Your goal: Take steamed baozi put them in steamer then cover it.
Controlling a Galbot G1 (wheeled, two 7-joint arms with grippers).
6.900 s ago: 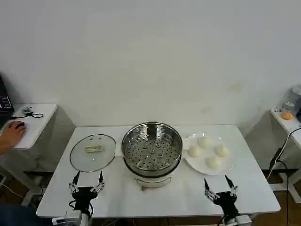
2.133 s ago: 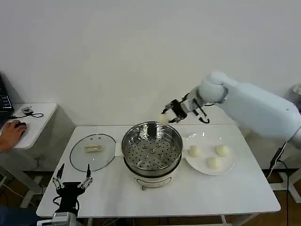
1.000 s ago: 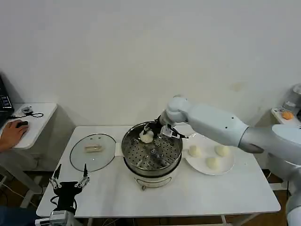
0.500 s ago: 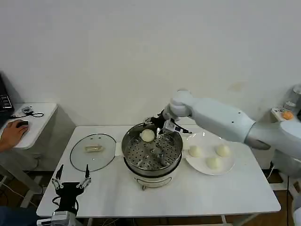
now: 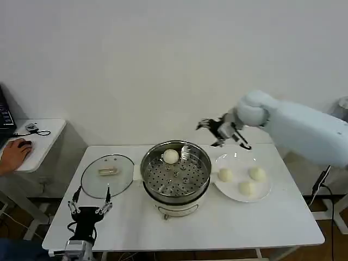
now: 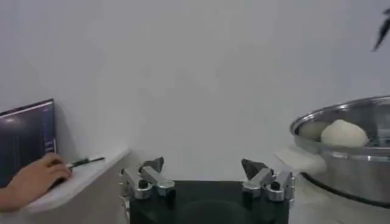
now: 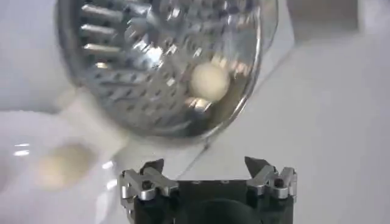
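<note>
The left gripper (image 5: 88, 207) waits at the near edge of the bench (image 5: 130, 225), its fingers (image 5: 71, 205) spread apart and empty. Just beyond those fingertips lies the cover (image 5: 107, 176), flat on the bench with its cream handle up. In the left wrist view the left gripper (image 6: 207, 176) again shows both fingers (image 6: 151, 165) apart, with the steamer (image 6: 350, 140) off past one fingertip and a bun (image 6: 344, 133) peeping over its rim.

The steamer (image 5: 175, 174) stands mid-bench, beside the cover and well ahead of the left fingers. One bun (image 5: 171, 156) rests on its perforated tray, by the far wall. Next to the steamer sits a plate (image 5: 241, 191) carrying three more buns (image 5: 225, 174), (image 5: 256, 174) and (image 5: 246, 187).

The right gripper (image 5: 213, 128) hangs in the air above the far bench edge, over the gap between steamer and plate. Its fingers (image 5: 205, 124) stand apart and hold nothing; the bun in the steamer lies below and to the side of them, well clear. The right wrist view looks down past the right gripper (image 7: 207, 169), fingers (image 7: 152, 167) open, onto the steamer (image 7: 128, 67) with the bun (image 7: 209, 81) inside, and a blurred bun (image 7: 64, 165) on the plate (image 7: 42, 131) beyond one fingertip.
</note>
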